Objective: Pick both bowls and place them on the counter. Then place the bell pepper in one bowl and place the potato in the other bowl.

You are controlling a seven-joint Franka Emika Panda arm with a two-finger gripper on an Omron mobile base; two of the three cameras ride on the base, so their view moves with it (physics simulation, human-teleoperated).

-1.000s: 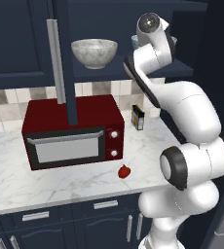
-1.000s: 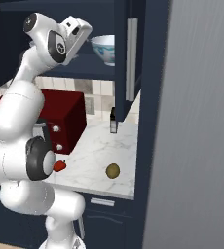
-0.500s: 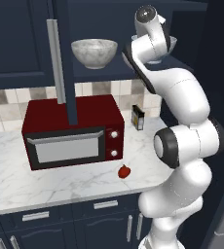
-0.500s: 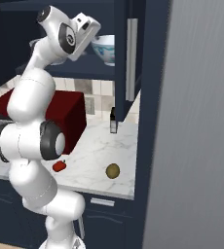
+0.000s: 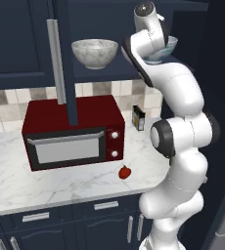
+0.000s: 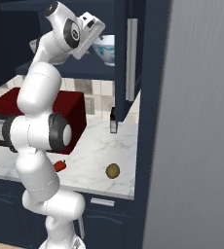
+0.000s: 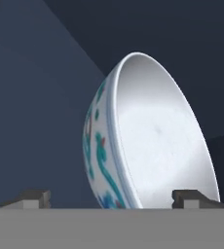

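The white bowl with blue patterning [image 7: 148, 141] stands on the dark shelf [image 5: 109, 72] inside the upper cabinet, and in the hand view it looms large and close, its pale inside turned toward the camera and its rim running between the two finger tips [image 7: 36, 197]. The gripper [image 7: 113, 198] is spread wide, one tip to each side of the bowl's lower rim, and it holds nothing; whether a tip touches the bowl cannot be told. In the left base view this bowl [image 5: 162, 50] peeks out from behind the raised arm, and in the right base view it [image 6: 105, 48] sits just beside the hand. Further along the same shelf stands the grey-white marbled bowl [image 5: 95, 52], well apart from the gripper. Below, on the white marble-look counter [image 5: 60, 183], the red bell pepper [image 5: 125, 172] lies in front of the dark red microwave [image 5: 73, 131], near its right corner; the right base view shows the pepper [image 6: 59, 166] partly hidden behind the arm. The brown potato [image 6: 113, 170] lies on the counter near its front edge, apart from the pepper. A small dark box [image 6: 113, 120] stands by the tiled wall.
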